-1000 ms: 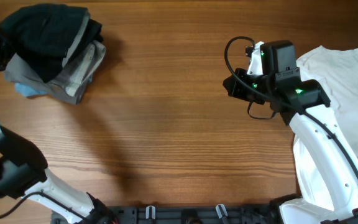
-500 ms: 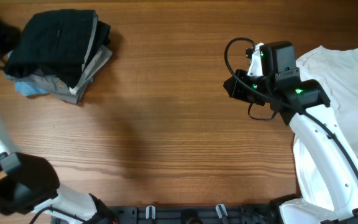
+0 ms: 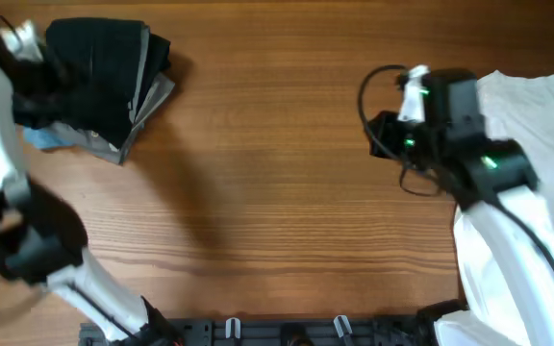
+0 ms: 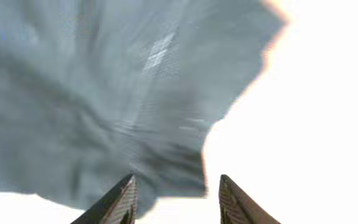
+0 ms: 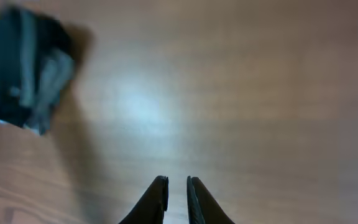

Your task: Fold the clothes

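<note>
Black shorts (image 3: 94, 60) sit atop grey shorts (image 3: 154, 97), white shirt (image 3: 539, 108) well apart

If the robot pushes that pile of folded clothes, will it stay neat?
Probably not. The black shorts on top look soft and floppy, so they would likely slide off the grey layers. The smooth wooden table may let them all skid.

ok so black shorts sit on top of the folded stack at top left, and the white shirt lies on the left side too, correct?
Not quite. The white shirt lies on the right side of the table, not the left; the overhead view shows it. The rest holds: the black shorts sit on top of the folded stack at top left.
</note>
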`<action>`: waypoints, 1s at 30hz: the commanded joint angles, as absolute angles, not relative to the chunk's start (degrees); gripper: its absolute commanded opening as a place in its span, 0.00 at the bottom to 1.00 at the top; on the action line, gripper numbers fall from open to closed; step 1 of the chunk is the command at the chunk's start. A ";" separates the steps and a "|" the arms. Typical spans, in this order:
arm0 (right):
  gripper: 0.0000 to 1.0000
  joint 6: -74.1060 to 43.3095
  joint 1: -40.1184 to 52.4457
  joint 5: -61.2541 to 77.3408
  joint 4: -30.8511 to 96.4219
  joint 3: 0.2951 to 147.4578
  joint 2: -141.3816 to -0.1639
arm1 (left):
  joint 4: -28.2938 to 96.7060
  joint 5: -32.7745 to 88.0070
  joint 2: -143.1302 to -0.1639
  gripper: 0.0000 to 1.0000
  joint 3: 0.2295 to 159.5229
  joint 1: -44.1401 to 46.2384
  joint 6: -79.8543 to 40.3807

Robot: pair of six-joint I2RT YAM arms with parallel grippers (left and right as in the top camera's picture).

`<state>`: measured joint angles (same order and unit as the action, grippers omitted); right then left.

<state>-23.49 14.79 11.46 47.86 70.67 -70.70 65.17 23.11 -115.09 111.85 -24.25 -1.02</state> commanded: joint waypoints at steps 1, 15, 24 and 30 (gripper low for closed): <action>0.20 -14.50 14.76 7.68 47.66 75.66 -59.48 | 70.28 28.03 -93.93 0.47 115.52 -19.73 6.76; 1.00 -30.83 14.76 8.58 56.73 75.66 -38.94 | 79.15 25.02 -71.53 1.00 115.52 -12.86 6.90; 1.00 -11.70 14.33 2.13 39.92 63.86 -33.85 | 79.13 25.02 -71.90 1.00 115.52 -12.86 6.90; 1.00 -5.32 11.97 3.53 15.07 26.85 -8.34 | 79.13 25.02 -71.90 1.00 115.52 -12.86 6.90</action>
<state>-8.67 12.75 2.57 17.58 37.34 -16.34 79.33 24.38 -71.88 115.63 -13.13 5.78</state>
